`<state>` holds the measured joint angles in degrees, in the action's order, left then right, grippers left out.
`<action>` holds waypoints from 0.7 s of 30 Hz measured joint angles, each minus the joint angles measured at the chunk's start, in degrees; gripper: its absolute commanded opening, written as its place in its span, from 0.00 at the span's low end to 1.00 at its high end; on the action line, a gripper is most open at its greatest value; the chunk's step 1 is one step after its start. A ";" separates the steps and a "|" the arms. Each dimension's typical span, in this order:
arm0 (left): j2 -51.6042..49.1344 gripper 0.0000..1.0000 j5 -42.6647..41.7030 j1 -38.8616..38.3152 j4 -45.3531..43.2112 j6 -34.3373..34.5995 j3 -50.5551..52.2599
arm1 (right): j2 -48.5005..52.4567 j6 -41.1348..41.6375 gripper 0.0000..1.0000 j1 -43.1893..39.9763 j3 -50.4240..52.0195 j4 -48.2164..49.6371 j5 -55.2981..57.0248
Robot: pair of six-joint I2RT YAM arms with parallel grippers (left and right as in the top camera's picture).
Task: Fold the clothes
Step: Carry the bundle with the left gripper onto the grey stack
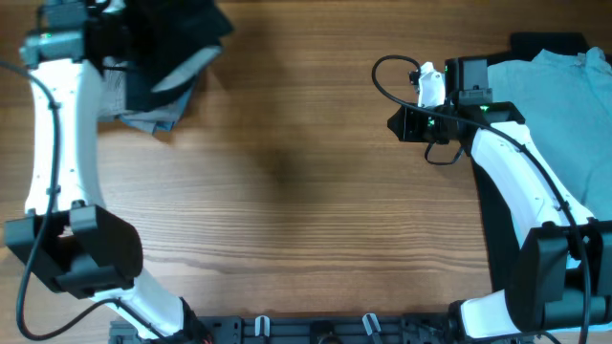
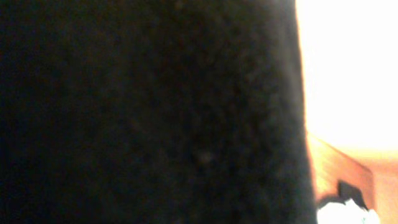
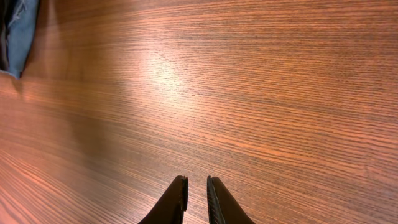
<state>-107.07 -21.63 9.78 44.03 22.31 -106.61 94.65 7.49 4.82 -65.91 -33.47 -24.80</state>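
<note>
The right gripper (image 3: 196, 180) has its fingers drawn almost together above the bare table (image 3: 261, 93), gripping nothing. That detail is lost overhead. The left gripper (image 1: 107, 38) is buried. A dark garment (image 2: 149, 112) fills its wrist view, so I cannot tell its finger state. Overhead, the garment sits over a grey pile (image 1: 153, 110) far left, and a pale shirt (image 1: 564, 96) lies far right.

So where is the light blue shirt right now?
In the overhead view, the light blue shirt lies at the far right corner of the table, partly under the right arm, opposite the clothes pile by the left arm.
</note>
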 measured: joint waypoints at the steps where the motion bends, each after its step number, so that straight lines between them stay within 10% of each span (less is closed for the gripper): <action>1: -0.55 0.21 0.59 1.95 -0.37 -0.42 0.00 | 0.00 0.22 0.16 0.00 0.00 -0.15 0.00; 5: -4.96 1.00 3.82 7.89 -0.61 -1.51 0.00 | 0.00 1.60 0.15 0.00 0.00 -0.46 0.00; 16: -8.44 1.00 10.49 15.19 9.60 -4.02 0.15 | 0.00 2.84 0.15 0.00 0.00 -1.22 -0.94; 17: -6.05 0.73 10.62 15.37 9.86 -4.68 0.15 | 0.00 2.84 0.16 0.00 0.00 -1.20 -0.94; 18: -4.31 0.21 10.71 15.10 10.03 -5.57 0.15 | 0.00 2.84 0.16 0.00 0.00 -1.22 -0.94; 19: -2.97 0.04 10.69 14.71 9.99 -6.08 0.11 | 0.00 2.86 0.16 0.00 0.00 -1.20 -0.94; 21: -0.81 0.04 10.67 13.53 9.77 -8.39 -0.24 | 0.00 3.04 0.17 0.00 0.00 -1.22 -0.94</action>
<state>-107.87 -10.96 23.31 53.80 13.91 -106.85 94.65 10.52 4.82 -65.91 -34.70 -25.74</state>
